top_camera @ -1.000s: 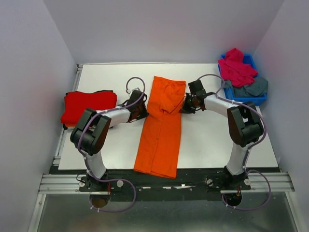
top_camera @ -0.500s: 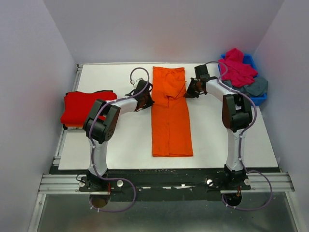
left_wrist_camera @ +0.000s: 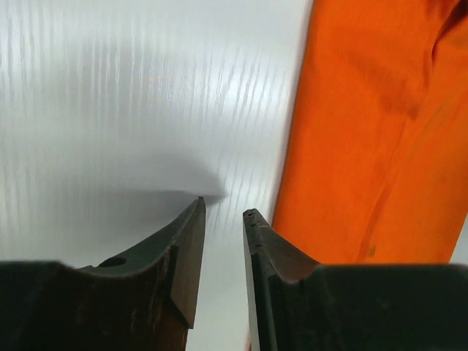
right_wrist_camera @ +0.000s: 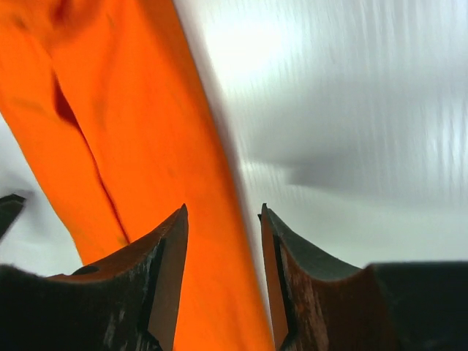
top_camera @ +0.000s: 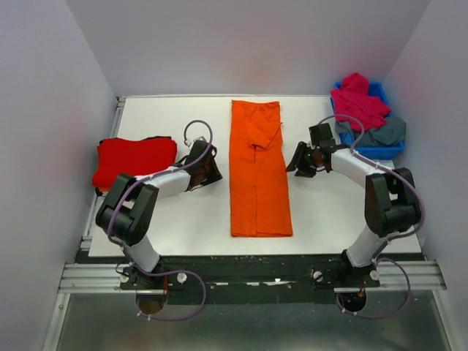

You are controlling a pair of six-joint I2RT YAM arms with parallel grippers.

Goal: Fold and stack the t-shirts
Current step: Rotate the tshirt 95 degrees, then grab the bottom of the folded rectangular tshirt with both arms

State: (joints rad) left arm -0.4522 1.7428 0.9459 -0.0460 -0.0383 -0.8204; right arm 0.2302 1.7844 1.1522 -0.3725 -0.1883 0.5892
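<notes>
Counted four t-shirts in plain view, with more folded under the red one. Found one orange t-shirt (top_camera: pixel 258 175) stretched flat down the middle of the white table (top_camera: pixel 168 117), folded into a long narrow strip, with a sleeve flap turned in near the far end. Spotted the one red t-shirt (top_camera: pixel 135 161) folded at the table's left edge, well apart from the orange strip. Picked out the other two at the far right corner: the magenta-pink t-shirt (top_camera: pixel 358 101) heaped crumpled on top of the single blue bin (top_camera: pixel 380 152), and the grey-blue t-shirt (top_camera: pixel 384 133) bunched beside and under it, spilling over the bin's right side.

Counted two hands, one on each side of the orange strip. Caught the left hand (top_camera: pixel 208 170) low over bare table between red and orange, near the orange edge but clear of it. From the left wrist, saw its fingers (left_wrist_camera: pixel 186 256) parted by a narrow gap, gripping nothing, with only white table between them and orange cloth off to the right. Caught the right hand (top_camera: pixel 300 161) near the strip's right edge, likewise apart from it in the top view. From the right wrist, saw its fingers (right_wrist_camera: pixel 164 278) standing wider apart, empty, with the orange edge running beyond the gap and bare table to the right.
</notes>
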